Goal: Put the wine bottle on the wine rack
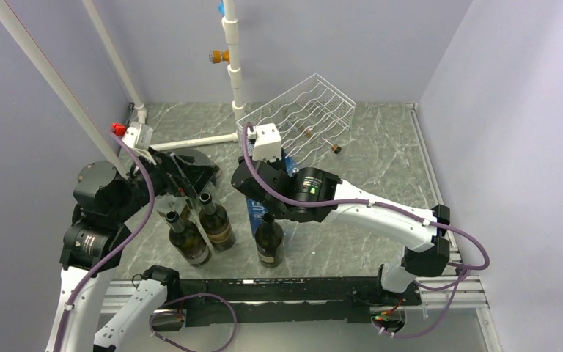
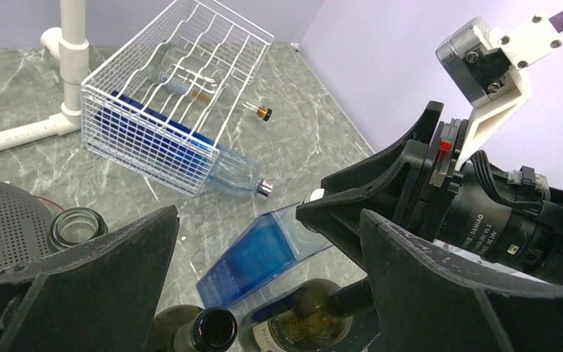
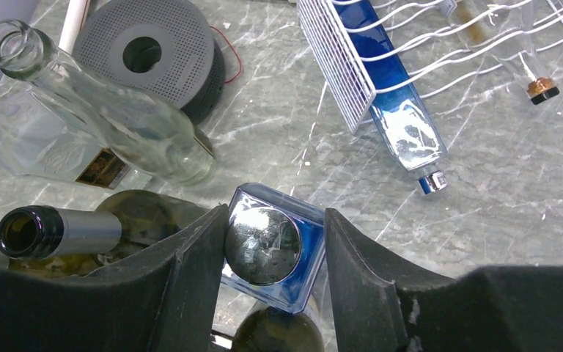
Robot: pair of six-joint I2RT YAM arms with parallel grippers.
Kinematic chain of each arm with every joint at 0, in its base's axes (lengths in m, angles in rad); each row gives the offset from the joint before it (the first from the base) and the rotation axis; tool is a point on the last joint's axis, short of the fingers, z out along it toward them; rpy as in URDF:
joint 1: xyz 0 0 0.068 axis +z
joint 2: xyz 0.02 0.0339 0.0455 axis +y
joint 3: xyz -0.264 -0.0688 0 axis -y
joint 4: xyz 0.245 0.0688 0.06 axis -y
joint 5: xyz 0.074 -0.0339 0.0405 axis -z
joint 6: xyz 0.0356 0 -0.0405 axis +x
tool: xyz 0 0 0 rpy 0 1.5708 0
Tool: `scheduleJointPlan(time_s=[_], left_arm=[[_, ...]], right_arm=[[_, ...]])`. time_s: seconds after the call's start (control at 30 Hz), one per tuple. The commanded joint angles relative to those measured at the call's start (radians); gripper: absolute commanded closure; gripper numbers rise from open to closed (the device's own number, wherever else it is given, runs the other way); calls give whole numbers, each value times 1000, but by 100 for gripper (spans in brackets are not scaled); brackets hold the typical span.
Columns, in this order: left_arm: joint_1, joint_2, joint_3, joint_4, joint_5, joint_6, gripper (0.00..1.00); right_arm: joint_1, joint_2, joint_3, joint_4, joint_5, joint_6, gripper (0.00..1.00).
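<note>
Right wrist view gives you the clearest count. Your right pincer [image 3: 275, 220] is closed on one blue wine bottle [image 3: 304, 257], a finger on each side of its square shoulder beside the round silver cap [image 3: 262, 246]. That bottle is directly under the pincer among the dark bottles, well apart from the wine rack [image 3: 337, 66]. The rack is one white wire frame of wavy rods, lying tilted on the counter [image 3: 484, 205] ahead of the pincer.

A second blue bottle [image 3: 403, 110], equally square, lies low in the rack with its cap toward the pincer. A clear brown-capped bottle [image 3: 539, 86] lies to its right.

You have three dark green bottles in the top external view. The first dark bottle [image 1: 269, 242] is just beside the blue one. The second dark bottle [image 1: 218, 224] and third dark bottle [image 1: 188, 240] are to the pincer's left.

One clear open bottle [image 3: 95, 125] leans ahead-left of the pincer, its brown label too small to read. One grey perforated disc [image 3: 146, 51] lies beyond it.

White lettering on the gripped bottle is too blurred to read. "DAMIAO" reads on the right arm's wrist motor [image 2: 484, 220].

Your left pincer [image 2: 264, 293] is spread wide, holding nothing.
</note>
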Motion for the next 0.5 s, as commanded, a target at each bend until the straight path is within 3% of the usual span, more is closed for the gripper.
scheduleJointPlan(time_s=[0.0, 0.4, 0.47], left_arm=[[-3, 5, -5, 22, -6, 9, 1], [-3, 8, -5, 19, -3, 12, 1], [-3, 6, -7, 23, -2, 12, 1]], right_arm=[[5, 0, -17, 25, 35, -1, 48], [4, -17, -81, 67, 72, 2, 66], [2, -26, -97, 61, 121, 22, 73]])
